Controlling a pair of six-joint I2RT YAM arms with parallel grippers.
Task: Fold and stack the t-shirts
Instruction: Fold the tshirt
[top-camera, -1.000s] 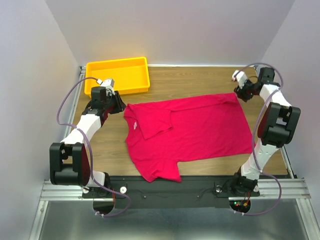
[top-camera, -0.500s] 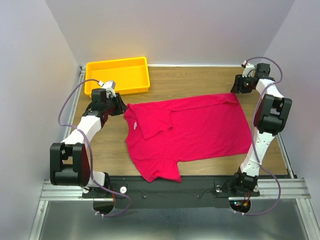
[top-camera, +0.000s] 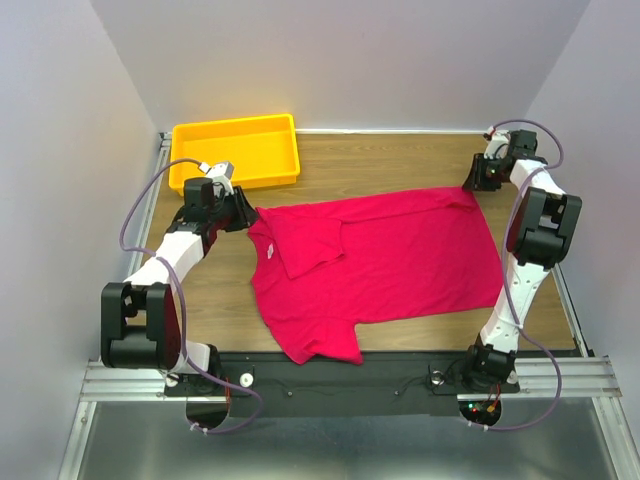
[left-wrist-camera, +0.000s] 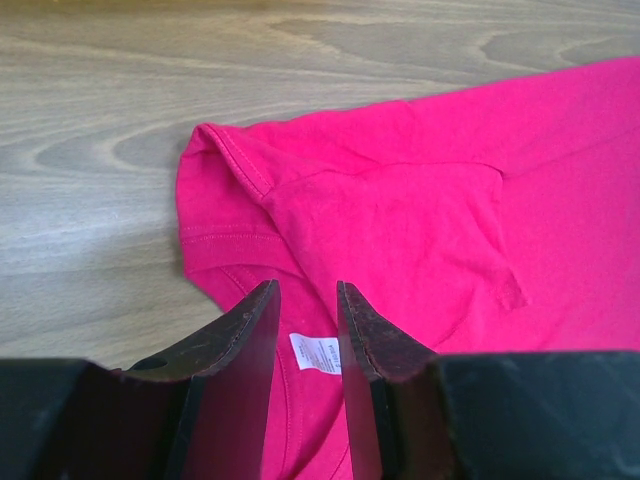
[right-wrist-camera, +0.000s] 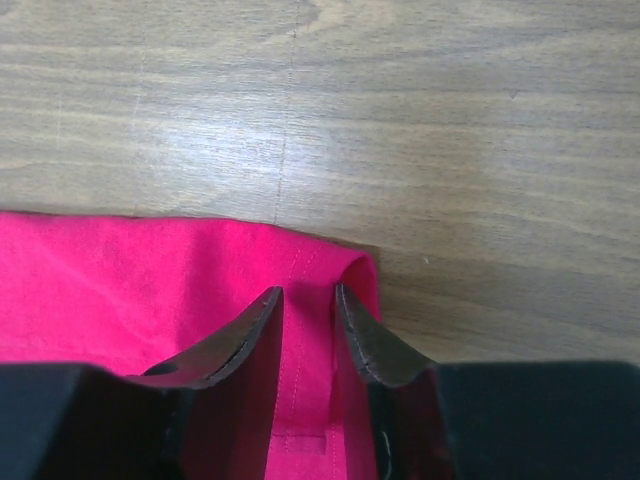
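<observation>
The crimson t-shirt (top-camera: 380, 260) lies spread on the wooden surface (top-camera: 400, 160), one sleeve folded in. My left jaws stand narrowly apart over its collar, above the white label (left-wrist-camera: 315, 352). My right jaws, likewise slightly parted, sit at its far right corner.

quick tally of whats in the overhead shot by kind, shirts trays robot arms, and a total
t-shirt: 1
tray: 1
robot arms: 2
total: 4
</observation>
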